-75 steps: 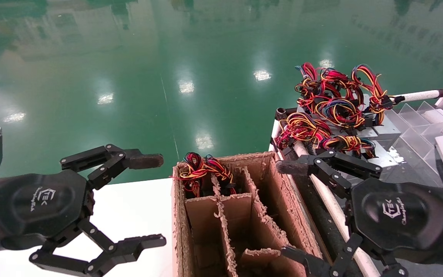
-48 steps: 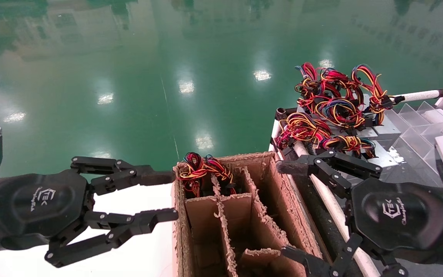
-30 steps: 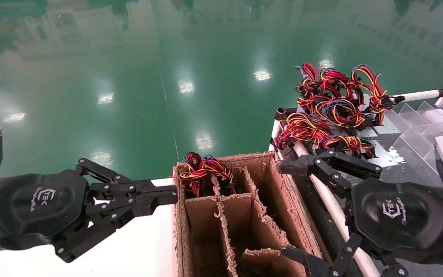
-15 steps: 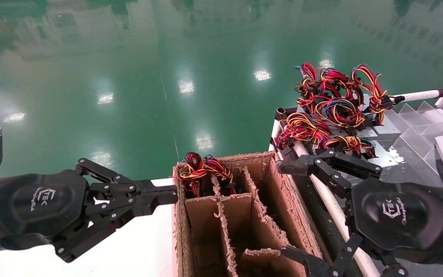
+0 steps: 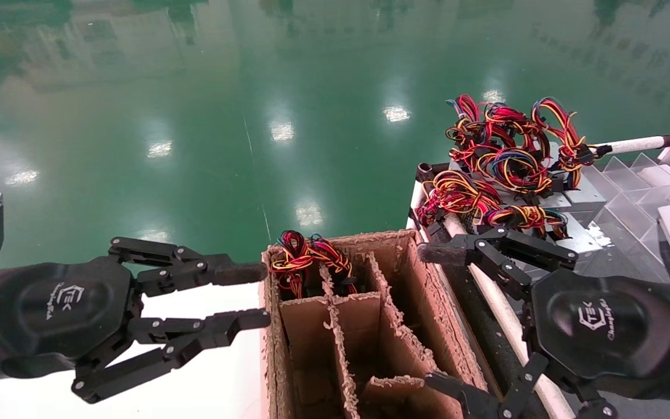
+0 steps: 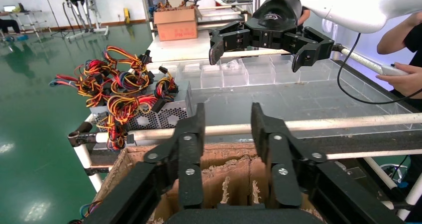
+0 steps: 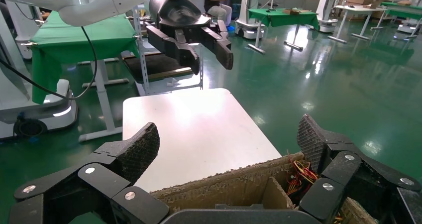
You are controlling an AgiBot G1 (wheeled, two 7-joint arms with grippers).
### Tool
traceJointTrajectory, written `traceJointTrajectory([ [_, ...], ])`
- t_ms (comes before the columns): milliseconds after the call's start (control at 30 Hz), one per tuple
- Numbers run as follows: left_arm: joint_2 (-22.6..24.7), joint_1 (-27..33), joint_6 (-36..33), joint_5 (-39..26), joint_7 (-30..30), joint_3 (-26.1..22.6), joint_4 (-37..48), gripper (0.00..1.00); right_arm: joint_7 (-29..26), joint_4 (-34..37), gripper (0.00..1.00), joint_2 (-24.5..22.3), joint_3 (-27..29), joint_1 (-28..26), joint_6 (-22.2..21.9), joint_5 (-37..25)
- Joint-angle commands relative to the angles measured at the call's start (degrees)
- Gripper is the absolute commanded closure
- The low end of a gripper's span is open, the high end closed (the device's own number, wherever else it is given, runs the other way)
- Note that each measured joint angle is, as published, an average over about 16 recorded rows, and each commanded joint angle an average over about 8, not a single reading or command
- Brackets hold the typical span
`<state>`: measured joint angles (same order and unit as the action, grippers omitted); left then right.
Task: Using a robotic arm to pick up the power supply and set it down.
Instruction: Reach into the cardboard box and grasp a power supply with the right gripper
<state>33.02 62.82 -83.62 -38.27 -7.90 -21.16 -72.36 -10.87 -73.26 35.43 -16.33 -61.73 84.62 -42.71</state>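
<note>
1. While both arms hang low at the near edge of the head view, the left end effector sits over the white table, its fingers partly spread with a clear gap between them, holding nothing; its tips reach just to the left wall of the cardboard box.
2. Opposite it, the right end effector hangs at the box's right side with its fingers spread wide, also empty.
3. Between the two, the cardboard box stands open, split by cardboard dividers into compartments.
4. At the box's far left compartment a bundle of red, yellow and black wires pokes above the rim; the grey body beneath is hidden, so it is probably a power supply standing inside.
5. Farther off to the right, several grey power supplies lie stacked on a rack, their tangled wire bunches piled on top, well apart from the left end effector.
6. Beyond everything lies the glossy green floor.
</note>
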Motion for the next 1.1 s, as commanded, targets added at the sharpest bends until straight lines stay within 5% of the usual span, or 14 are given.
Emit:
traceJointTrajectory([
  [33,0.0,0.0,0.0,0.0,0.0,0.0,0.0,0.0,0.0,0.1,0.0,0.0,0.0,0.1,0.0,0.0],
  [600,0.0,0.0,0.0,0.0,0.0,0.0,0.0,0.0,-3.7,2.4,0.0,8.9,-4.9,-4.5,-16.0,-12.5],
  [1100,0.0,0.0,0.0,0.0,0.0,0.0,0.0,0.0,-5.2,6.0,0.0,12.0,-7.5,-6.7,-19.1,-16.8],
])
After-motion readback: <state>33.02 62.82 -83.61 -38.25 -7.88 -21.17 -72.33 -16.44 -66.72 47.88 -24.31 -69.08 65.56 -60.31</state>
